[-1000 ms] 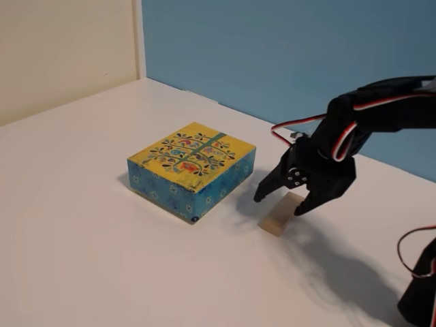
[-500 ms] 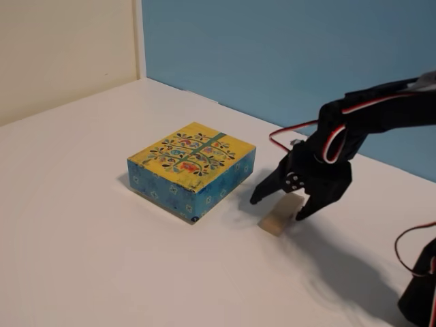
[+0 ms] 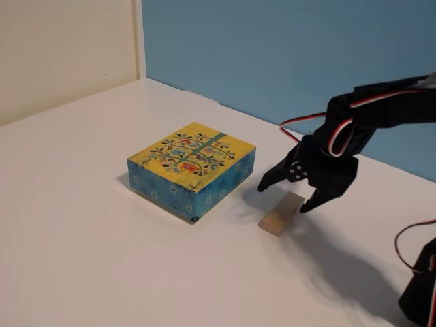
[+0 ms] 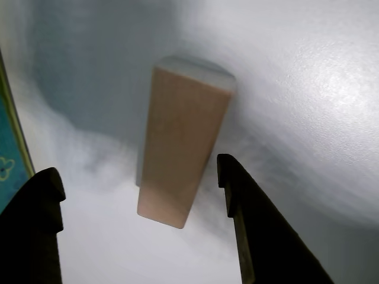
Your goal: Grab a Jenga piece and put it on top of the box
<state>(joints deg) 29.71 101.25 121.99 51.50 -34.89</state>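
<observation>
In the wrist view the gripper (image 4: 139, 177) is spread wide and holds nothing, its two dark fingers (image 4: 260, 236) flanking the near end of the Jenga piece (image 4: 182, 148). The piece lies flat on the white table (image 3: 82, 238), below the gripper (image 3: 285, 196). Beyond it sits the box (image 3: 192, 169), apart from the block.

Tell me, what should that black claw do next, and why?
Probably lower straight down and close. The end effector hangs open above the small light-tan wooden block, which lies flat on the white table beside the flat yellow patterned box. In the wrist view the block sits between the two fingers, nearer the right one, untouched.
</observation>
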